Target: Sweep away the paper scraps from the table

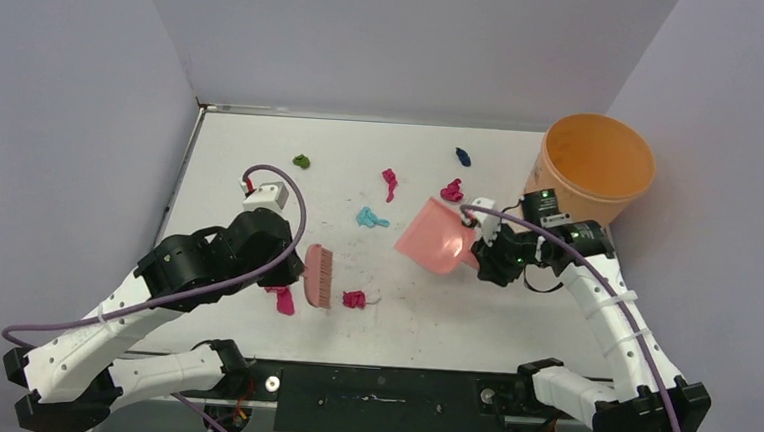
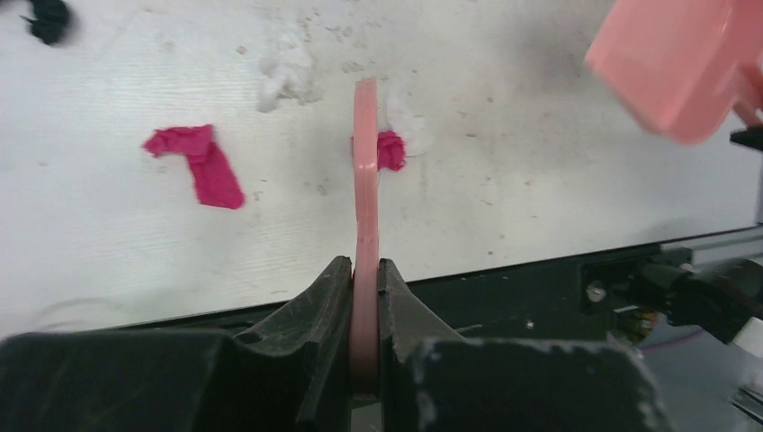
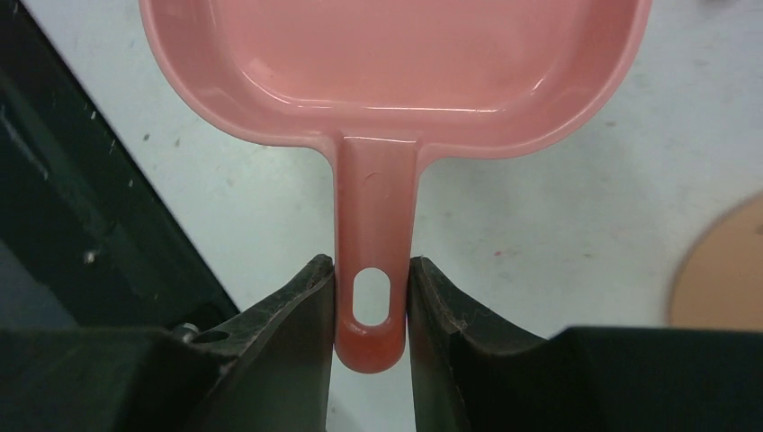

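1. Paper scraps (image 1: 369,218) lie scattered over the white worktop (image 1: 262,149), from its far edge down towards its near edge.
2. The green scrap (image 1: 301,160) sits towards the far left corner. The dark blue scrap (image 1: 463,157) lies close to the far edge, over towards the far right corner.
3. The cyan scrap (image 1: 369,218) rests about mid-worktop. One magenta scrap (image 1: 389,182) lies just beyond it, towards the far edge.
4. Another magenta wad (image 1: 452,191) lies just beside the far side of the dustpan (image 1: 437,237).
5. Nearer the near edge, a magenta piece (image 1: 354,298) lies just right of the brush (image 1: 318,276). A flat magenta strip (image 1: 284,300) lies just left of the brush, beside my left arm.
6. My left claw (image 2: 364,279) is pinching the pink brush, its jaws pressed against both flat faces of the handle.
7. In my left wrist view the brush runs edge-on away from me. A white wad (image 2: 283,72) lies left of its far end.
8. I cannot tell whether the bristles touch the worktop.
9. My right claw (image 3: 369,297) is pinching the end of the dustpan's handle, one jaw on either side of its hanging hole.
10. The pan points away from the right edge towards mid-worktop. Whether its lip rests on the surface I cannot tell.
11. An orange bucket (image 1: 593,167) stands at the far right corner.
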